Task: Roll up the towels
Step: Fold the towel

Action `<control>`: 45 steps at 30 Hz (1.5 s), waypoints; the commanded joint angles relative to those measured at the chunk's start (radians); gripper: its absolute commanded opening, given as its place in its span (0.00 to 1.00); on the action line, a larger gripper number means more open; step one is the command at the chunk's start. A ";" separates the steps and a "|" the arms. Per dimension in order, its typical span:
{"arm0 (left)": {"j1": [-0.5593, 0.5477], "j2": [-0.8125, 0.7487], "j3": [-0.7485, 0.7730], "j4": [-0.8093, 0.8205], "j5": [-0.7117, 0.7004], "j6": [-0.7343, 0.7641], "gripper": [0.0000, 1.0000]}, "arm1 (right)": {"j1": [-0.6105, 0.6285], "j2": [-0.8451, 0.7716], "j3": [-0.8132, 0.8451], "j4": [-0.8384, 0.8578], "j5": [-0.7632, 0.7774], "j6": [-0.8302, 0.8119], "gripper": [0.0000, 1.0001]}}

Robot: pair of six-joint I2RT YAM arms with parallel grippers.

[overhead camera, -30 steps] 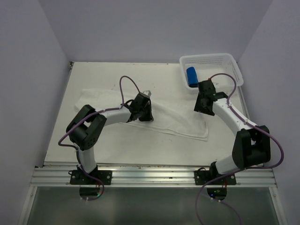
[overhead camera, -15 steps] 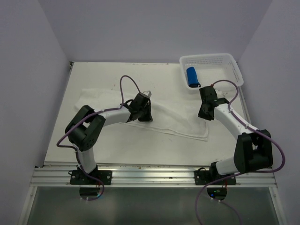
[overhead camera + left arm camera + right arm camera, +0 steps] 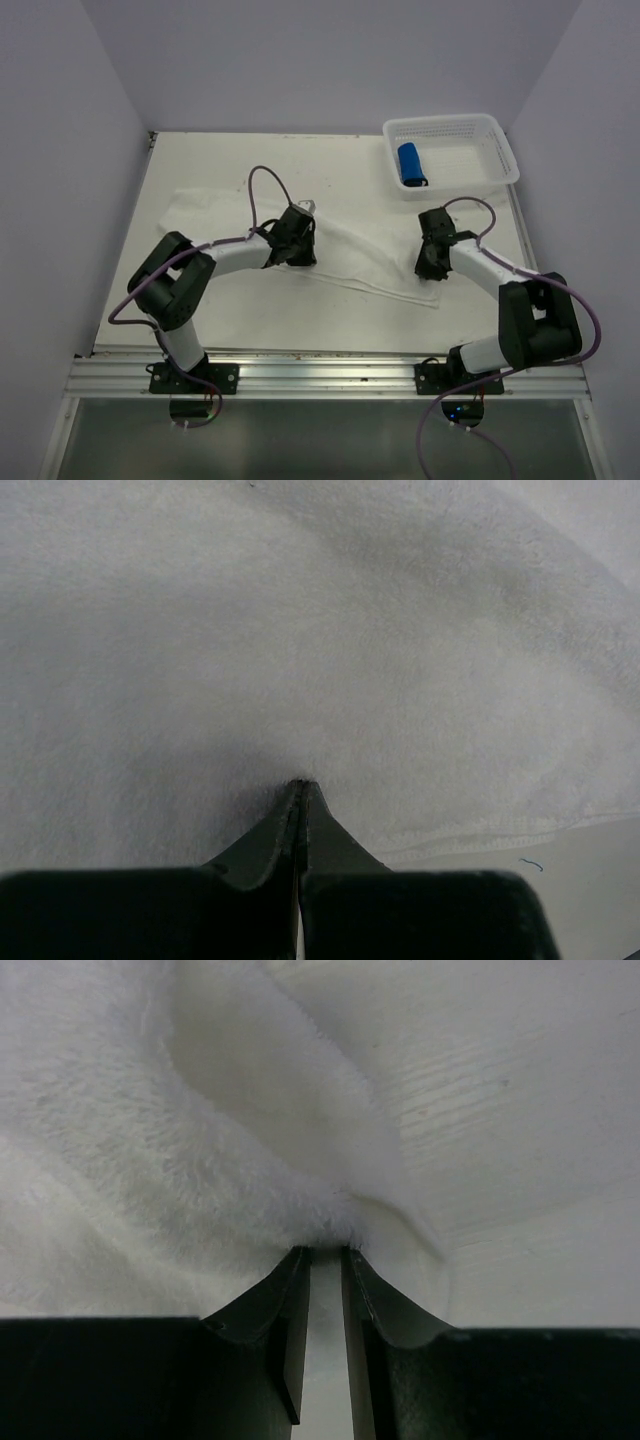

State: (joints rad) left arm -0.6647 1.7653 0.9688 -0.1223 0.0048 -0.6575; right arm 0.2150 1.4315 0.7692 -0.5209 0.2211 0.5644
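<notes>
The long white towel (image 3: 365, 258) lies spread across the middle of the table. My left gripper (image 3: 298, 250) sits on its middle part near the front hem. In the left wrist view the jaws are closed tight, the tips (image 3: 301, 784) sunk into a pucker of the towel (image 3: 380, 650). My right gripper (image 3: 430, 268) is at the towel's right end. Its jaws stand a narrow gap apart, pinching a bunched fold (image 3: 325, 1222) of the white towel (image 3: 150, 1130). The small blue towel (image 3: 410, 163) lies rolled in the basket.
The white perforated basket (image 3: 500, 150) stands at the back right corner, behind the right arm. Purple cables loop above both wrists. Walls close the table at left, right and back. Bare tabletop (image 3: 520, 1080) shows beside the towel's right end.
My right gripper has come from the basket's front edge down and nearer onto the towel's right end. My left gripper has shifted slightly nearer and left, and the towel's front edge has moved with it.
</notes>
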 commanded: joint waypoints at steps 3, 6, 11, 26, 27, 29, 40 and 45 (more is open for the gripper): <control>-0.007 -0.064 -0.002 -0.028 -0.065 0.016 0.00 | 0.105 0.003 -0.033 0.070 -0.009 0.046 0.24; -0.009 -0.099 0.043 -0.052 -0.080 0.015 0.00 | 0.139 -0.017 -0.045 0.065 -0.022 0.072 0.24; -0.021 -0.179 0.094 -0.080 -0.132 0.024 0.00 | 0.227 -0.062 -0.071 0.071 -0.084 0.150 0.26; -0.274 -0.189 0.225 0.066 -0.114 0.150 0.10 | 0.256 -0.279 -0.001 -0.114 0.018 0.183 0.45; -0.292 -0.167 0.228 0.066 -0.118 0.151 0.10 | 0.241 -0.293 0.002 -0.135 0.026 0.186 0.48; -0.331 -0.153 0.216 0.073 -0.129 0.128 0.11 | 0.169 -0.334 -0.019 -0.148 0.032 0.195 0.51; -0.464 -0.037 0.251 0.149 -0.120 0.168 0.35 | -0.196 -0.453 -0.114 -0.130 -0.142 0.210 0.52; -0.524 0.031 0.287 0.207 -0.077 0.271 0.53 | -0.334 -0.388 -0.103 -0.105 -0.270 0.175 0.52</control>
State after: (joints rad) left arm -1.1572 1.7687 1.1873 -0.0185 -0.0952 -0.4782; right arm -0.0761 1.0191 0.6487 -0.6495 0.0628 0.7563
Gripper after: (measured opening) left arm 0.513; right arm 0.520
